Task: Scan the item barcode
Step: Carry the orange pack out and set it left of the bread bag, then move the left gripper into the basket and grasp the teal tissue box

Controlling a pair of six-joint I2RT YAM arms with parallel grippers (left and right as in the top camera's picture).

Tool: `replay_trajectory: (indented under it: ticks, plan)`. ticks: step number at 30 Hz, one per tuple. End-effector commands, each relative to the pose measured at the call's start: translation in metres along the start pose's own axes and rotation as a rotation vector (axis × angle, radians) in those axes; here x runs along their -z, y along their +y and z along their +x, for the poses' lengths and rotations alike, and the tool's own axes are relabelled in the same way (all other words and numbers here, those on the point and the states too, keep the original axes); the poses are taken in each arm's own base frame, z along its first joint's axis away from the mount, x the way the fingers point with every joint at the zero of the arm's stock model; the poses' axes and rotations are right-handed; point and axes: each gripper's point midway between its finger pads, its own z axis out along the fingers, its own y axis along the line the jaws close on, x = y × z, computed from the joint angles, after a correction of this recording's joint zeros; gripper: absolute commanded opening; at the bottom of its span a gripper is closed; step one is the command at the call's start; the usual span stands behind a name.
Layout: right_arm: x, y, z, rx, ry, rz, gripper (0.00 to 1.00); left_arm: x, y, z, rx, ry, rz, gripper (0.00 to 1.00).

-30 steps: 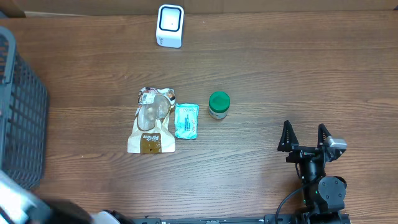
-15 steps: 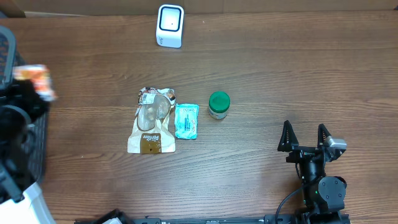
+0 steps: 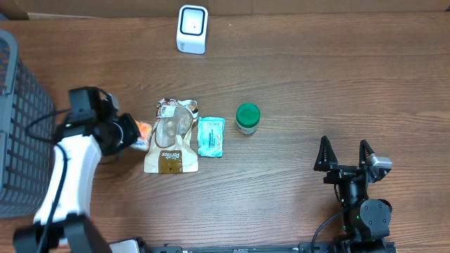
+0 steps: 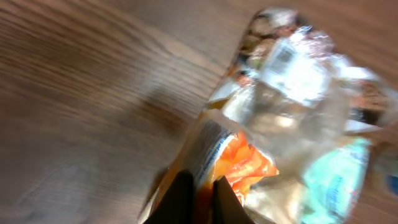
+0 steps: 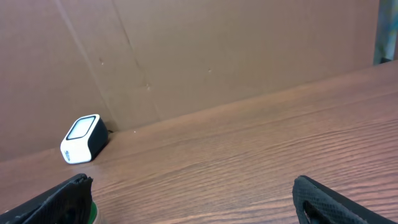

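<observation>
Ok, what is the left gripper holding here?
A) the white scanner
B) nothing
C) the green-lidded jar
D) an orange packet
D: the left gripper is shut on an orange packet, while the green-lidded jar and white scanner sit apart from it.

The tabletop (image 3: 316, 77) is mid-brown wood with a darker grain. The scanner (image 3: 192, 29) is white, its window pale with a dark blue rim. The basket (image 3: 21, 140) is dark grey, its wall a grid of small squares. The pouch (image 3: 171, 144) is cream and tan, clear in the middle, with a brown label. The small packet (image 3: 210, 136) is turquoise and white. The jar (image 3: 247, 117) has a green lid over a whitish body. The snack packet (image 4: 249, 165) is orange with a white printed strip. The left arm (image 3: 70, 169) is white; the left gripper (image 4: 200, 196) and right gripper (image 3: 344, 156) are black. The cardboard wall (image 5: 217, 43) is plain brown.
</observation>
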Motion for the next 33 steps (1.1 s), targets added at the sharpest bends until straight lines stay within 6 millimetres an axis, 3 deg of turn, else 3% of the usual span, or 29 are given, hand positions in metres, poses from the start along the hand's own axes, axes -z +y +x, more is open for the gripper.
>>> replay_trajectory:
  ticks: [1, 2, 3, 8, 10, 13, 15, 17, 20, 21, 25, 27, 29, 31, 33]
  plan:
    - [0.000, -0.001, 0.002, 0.003, -0.002, 0.002, 1.00, -0.029, 0.010, 0.009, -0.013, 0.057, -0.020, 0.15]
    - [0.000, -0.001, 0.002, 0.003, -0.002, 0.002, 1.00, -0.039, 0.013, 0.013, -0.006, 0.085, -0.028, 0.31]
    - [0.000, -0.001, 0.002, 0.003, -0.002, 0.002, 1.00, -0.043, 0.015, 0.015, -0.003, 0.100, -0.032, 0.39]
    - [0.000, -0.001, 0.002, 0.003, -0.002, 0.002, 1.00, -0.041, 0.013, 0.009, -0.030, 0.096, -0.028, 0.42]
    - [0.000, -0.001, 0.002, 0.003, -0.002, 0.002, 1.00, -0.029, 0.006, -0.001, -0.045, 0.070, -0.020, 0.45]
    - [0.000, -0.001, 0.002, 0.003, -0.002, 0.002, 1.00, 0.006, -0.012, -0.027, -0.085, 0.009, -0.002, 0.56]
    - [0.000, -0.001, 0.002, 0.003, -0.002, 0.002, 1.00, 0.050, -0.033, -0.054, -0.117, -0.062, 0.018, 0.69]
    - [0.000, -0.001, 0.002, 0.003, -0.002, 0.002, 1.00, 0.081, -0.047, -0.071, -0.135, -0.112, 0.031, 0.74]
    - [0.000, -0.001, 0.002, 0.003, -0.002, 0.002, 1.00, 0.140, -0.071, -0.099, -0.198, -0.215, 0.051, 0.77]
    - [0.000, -0.001, 0.002, 0.003, -0.002, 0.002, 1.00, 0.171, -0.081, -0.112, -0.215, -0.283, 0.062, 0.79]
    - [0.000, -0.001, 0.002, 0.003, -0.002, 0.002, 1.00, 0.254, -0.096, -0.145, -0.225, -0.498, 0.089, 0.84]
    - [0.000, -0.001, 0.002, 0.003, -0.002, 0.002, 1.00, 0.299, -0.089, -0.161, -0.184, -0.624, 0.080, 0.83]
    - [0.000, -0.001, 0.002, 0.003, -0.002, 0.002, 1.00, 0.328, -0.072, -0.171, -0.110, -0.707, 0.051, 0.84]
    - [0.000, -0.001, 0.002, 0.003, -0.002, 0.002, 1.00, 0.352, -0.041, -0.179, -0.012, -0.778, -0.003, 0.84]
    - [0.000, -0.001, 0.002, 0.003, -0.002, 0.002, 1.00, 0.364, -0.001, -0.182, 0.102, -0.810, -0.069, 0.84]
